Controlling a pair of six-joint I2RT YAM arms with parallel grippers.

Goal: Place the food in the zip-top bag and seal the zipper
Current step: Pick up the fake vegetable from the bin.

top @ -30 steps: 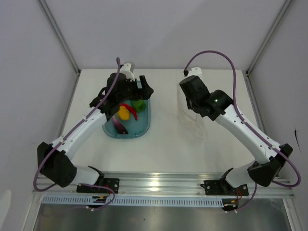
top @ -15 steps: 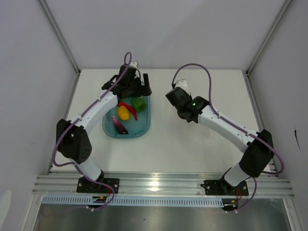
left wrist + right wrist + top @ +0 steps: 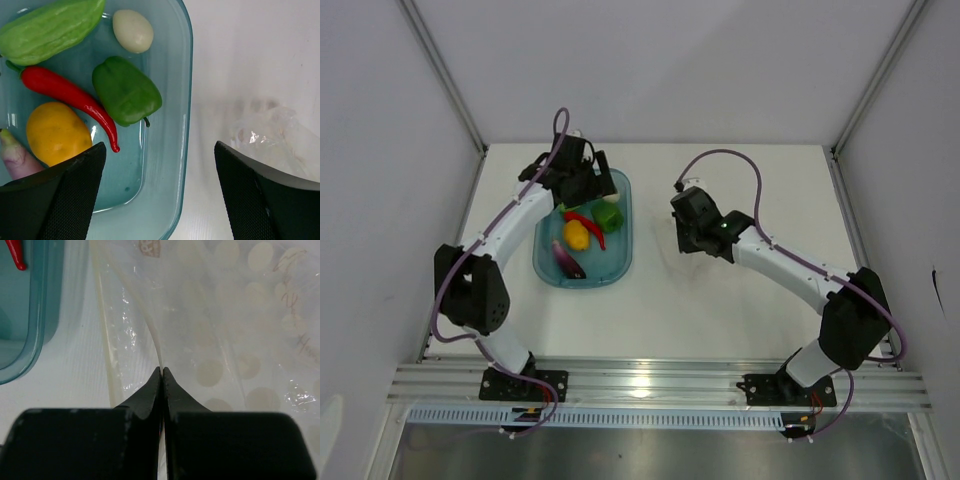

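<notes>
Food for this task, a set of small toy pieces, is seen all inside the teal translucent plastic tub (image 3: 186,100) on the left half of the white table (image 3: 650,300). In the left wrist view, the light green pod (image 3: 50,27) lies at 11 o'clock in the tub and the white ball (image 3: 132,31) at 12 o'clock. The dark green pepper (image 3: 127,90) is in the middle, with the red chili (image 3: 70,97) beside it at 9 o'clock. The yellow-orange piece (image 3: 57,132) and the purple piece (image 3: 15,157) are at 7 o'clock. The left gripper (image 3: 159,150) is held above the tub with its fingers spread wide and empty, and no food is touched.

At 3 o'clock from the tub, just beside it, the small clear crinkly zip-top bag (image 3: 240,340) printed with white round dots is found. No piece is seen in it. The right gripper (image 3: 162,371) is clenched on a thin pale edge of this bag. This edge is judged to be one lip with the zipper (image 3: 150,330), so the mouth seems to be held open towards the tub.

The step in hand is judged to be the first pick. Next, the left gripper should be lowered over one piece, probably the pepper or the chili. It should be closed on the piece, which is then carried to 3 o'clock into the mouth. The smooth round pieces may slip, so a centred grip is called for.
</notes>
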